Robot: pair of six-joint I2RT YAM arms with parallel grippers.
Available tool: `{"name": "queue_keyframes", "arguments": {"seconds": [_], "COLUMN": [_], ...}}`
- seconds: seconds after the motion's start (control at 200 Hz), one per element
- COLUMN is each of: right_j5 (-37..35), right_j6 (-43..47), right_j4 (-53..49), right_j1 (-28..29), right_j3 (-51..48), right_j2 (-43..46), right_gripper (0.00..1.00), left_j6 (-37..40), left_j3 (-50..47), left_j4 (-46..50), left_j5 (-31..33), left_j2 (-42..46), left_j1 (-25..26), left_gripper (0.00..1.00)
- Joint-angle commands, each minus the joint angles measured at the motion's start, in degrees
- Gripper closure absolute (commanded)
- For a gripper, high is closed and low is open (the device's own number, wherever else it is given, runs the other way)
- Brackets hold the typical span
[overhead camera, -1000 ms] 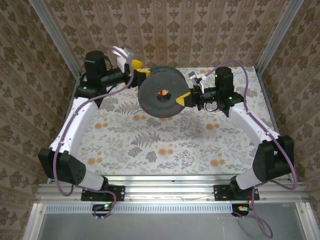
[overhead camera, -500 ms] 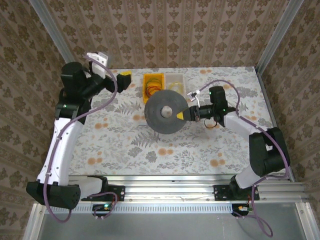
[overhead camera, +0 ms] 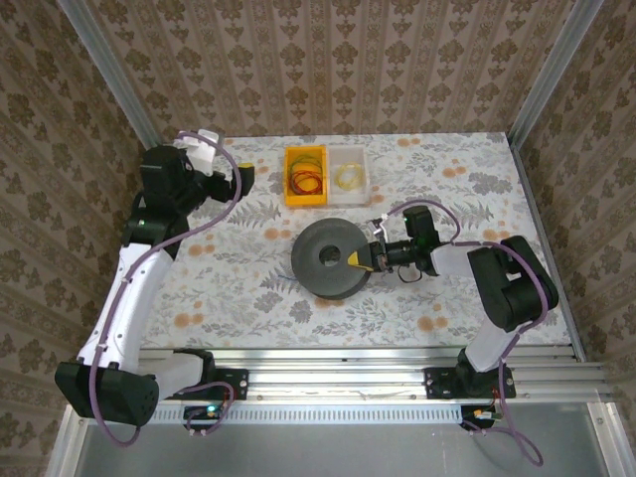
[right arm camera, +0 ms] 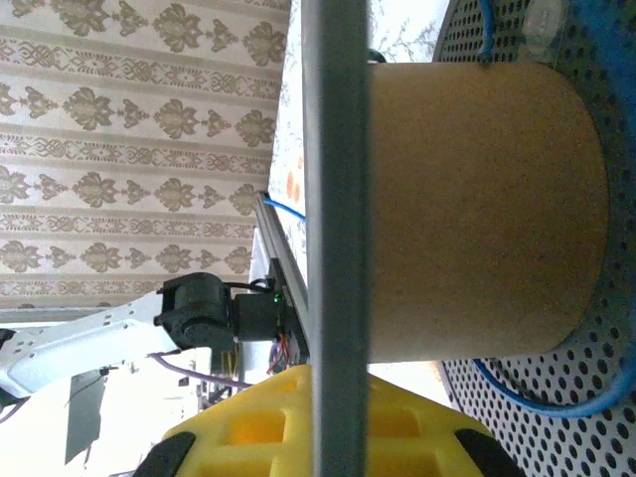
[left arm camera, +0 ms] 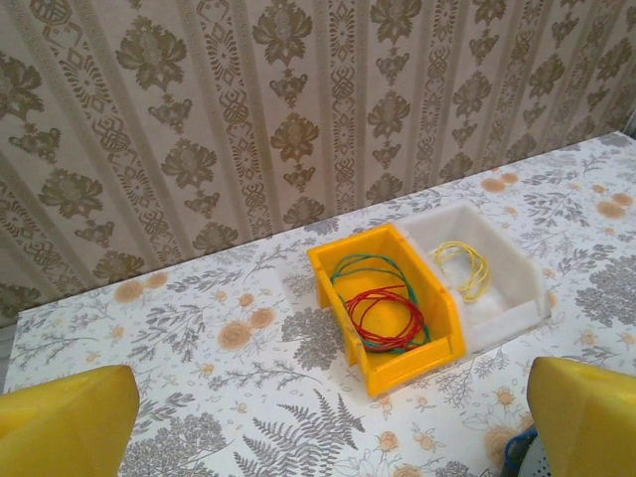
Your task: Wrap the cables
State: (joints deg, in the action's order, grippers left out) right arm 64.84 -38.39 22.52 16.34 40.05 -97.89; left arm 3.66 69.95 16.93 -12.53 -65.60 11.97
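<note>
Two grippers: your left gripper (left arm camera: 328,422) gapes wide, yellow fingers (left arm camera: 70,422) holding nothing. Ahead of it sit the yellow plastic bin (left arm camera: 407,373) with red and green cable coils (left arm camera: 388,318) and the white plastic bin (left arm camera: 522,298) with a yellow coil (left arm camera: 467,268). Your right gripper (overhead camera: 360,260) is clamped on the black perforated spool (overhead camera: 323,256); the thin blue cable (right arm camera: 484,35) lies against that spool.

I can read no writing on any of my feeds. The black spool (overhead camera: 328,260), the yellow bin (left arm camera: 397,373), the white bin (left arm camera: 517,298), the cables (left arm camera: 388,318) coiled inside them and the flowered table (overhead camera: 248,283) bear no letters, numbers, labels or brand marks that I can make out.
</note>
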Motion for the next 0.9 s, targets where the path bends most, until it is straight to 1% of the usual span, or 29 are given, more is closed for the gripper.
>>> {"name": "queue_keyframes", "arguments": {"seconds": [0.0,0.145,0.225,0.35,0.455,0.565,0.61,0.64,0.66,0.665,0.675,0.75,0.815,0.895], "right_j5": [-3.77,-5.22,-5.99,-7.13,-8.52,-10.87,-11.62,-12.35,-13.1,-13.26,-13.65,-17.29,-22.84,-29.99], "right_j6": [2.07,5.81,6.3,6.62,8.66,13.15,14.61,15.88,16.52,16.73,17.16,21.1,24.89,28.0], "right_j4": [0.21,-6.43,-7.6,-8.33,-12.17,-20.12,-22.69,-24.99,-26.59,-26.98,-27.72,-34.26,-40.61,-45.92], "right_j1": [-0.08,-0.24,-0.75,-1.3,-1.54,-1.93,-2.25,-2.6,-2.92,-2.99,-3.11,-4.35,-5.44,-7.61], "right_j3": [1.39,2.92,2.99,3.02,4.04,6.05,6.71,7.11,7.38,7.48,7.62,8.61,9.65,10.81], "right_j2": [-1.03,-2.24,-2.81,-3.03,-1.67,1.34,2.35,2.97,3.41,3.58,3.87,5.71,7.63,10.12], "right_gripper": [0.93,0.73,0.62,0.57,0.47,0.29,0.24,0.15,0.07,0.03,0.01,0.0,0.0,0.0], "left_j6": [-0.23,-0.53,-0.43,-0.51,-0.48,-0.41,-0.49,-0.52,-0.58,-0.58,-0.58,-0.9,-1.15,-1.87], "left_j3": [-0.73,-1.29,-1.4,-1.59,-1.75,-1.61,-1.56,-1.56,-1.55,-1.52,-1.54,-1.78,-2.49,-3.47], "left_j4": [-1.22,-1.2,-1.02,-0.78,-0.29,0.53,0.81,1.02,1.23,1.25,1.35,2.1,2.55,3.23], "left_j5": [1.94,1.88,1.98,2.03,2.26,2.63,2.8,2.94,2.9,2.93,3.04,4.05,5.47,7.12], "left_j2": [0.92,0.65,0.73,0.98,1.31,1.57,1.7,1.66,1.74,1.77,1.79,2.03,2.53,3.81], "left_j1": [0.25,0.25,0.23,0.21,0.12,0.13,0.07,-0.06,-0.08,-0.09,-0.1,-0.21,-0.49,-0.77], "left_gripper": [0.0,0.0,0.0,0.0,0.0,0.0,0.0,0.0,0.0,0.0,0.0,0.0,0.0,0.0]}}
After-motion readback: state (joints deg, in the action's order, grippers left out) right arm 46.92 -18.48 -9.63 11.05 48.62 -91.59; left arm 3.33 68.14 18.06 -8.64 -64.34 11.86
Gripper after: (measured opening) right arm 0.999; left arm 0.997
